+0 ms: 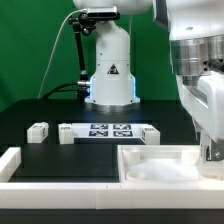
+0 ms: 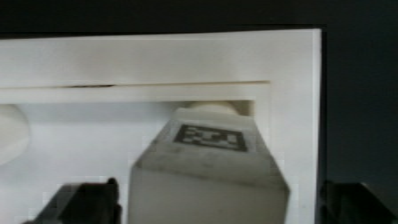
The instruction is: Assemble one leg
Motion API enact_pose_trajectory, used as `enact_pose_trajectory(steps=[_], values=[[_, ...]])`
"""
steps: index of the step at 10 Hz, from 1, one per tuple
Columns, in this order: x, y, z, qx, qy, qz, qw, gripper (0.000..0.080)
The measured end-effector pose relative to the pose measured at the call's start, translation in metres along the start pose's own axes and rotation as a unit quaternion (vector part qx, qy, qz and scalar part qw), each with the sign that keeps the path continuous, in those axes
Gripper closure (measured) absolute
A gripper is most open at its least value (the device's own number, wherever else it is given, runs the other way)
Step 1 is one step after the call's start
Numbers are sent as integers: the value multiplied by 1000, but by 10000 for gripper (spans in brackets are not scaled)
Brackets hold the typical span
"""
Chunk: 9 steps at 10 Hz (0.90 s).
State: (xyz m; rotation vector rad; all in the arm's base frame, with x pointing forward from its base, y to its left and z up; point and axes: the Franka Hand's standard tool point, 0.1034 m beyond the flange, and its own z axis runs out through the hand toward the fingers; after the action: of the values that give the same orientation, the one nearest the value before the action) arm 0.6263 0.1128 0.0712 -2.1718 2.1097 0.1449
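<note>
In the wrist view a white leg (image 2: 214,165) with a black-and-white tag stands between my gripper's (image 2: 224,203) two black fingers (image 2: 89,200). Its rounded far end rests on the large white square panel (image 2: 107,125). A thin strip of background shows between the leg and each finger, so the gripper is open around it. In the exterior view the gripper (image 1: 210,150) hangs low over the right end of the panel (image 1: 150,165), and the leg there is hidden by the hand. Another leg (image 1: 38,131) lies on the black table at the exterior view's left.
The marker board (image 1: 105,131) lies in the middle of the table, in front of the robot base (image 1: 110,75). A white fence bar (image 1: 10,163) runs along the front and the exterior view's left. The panel's edge (image 2: 317,90) borders the white fence in the wrist view.
</note>
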Motion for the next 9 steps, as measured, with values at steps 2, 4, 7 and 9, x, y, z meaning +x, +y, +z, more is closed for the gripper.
enact_pose_trajectory(steps=[2, 4, 7, 9], values=[[-1, -1, -1, 0, -1, -29, 1000, 154], [-5, -1, -2, -1, 2, -165, 986, 151], [-10, -2, -1, -1, 11, -317, 948, 150], [-12, -2, 0, -4, 21, -422, 907, 150]])
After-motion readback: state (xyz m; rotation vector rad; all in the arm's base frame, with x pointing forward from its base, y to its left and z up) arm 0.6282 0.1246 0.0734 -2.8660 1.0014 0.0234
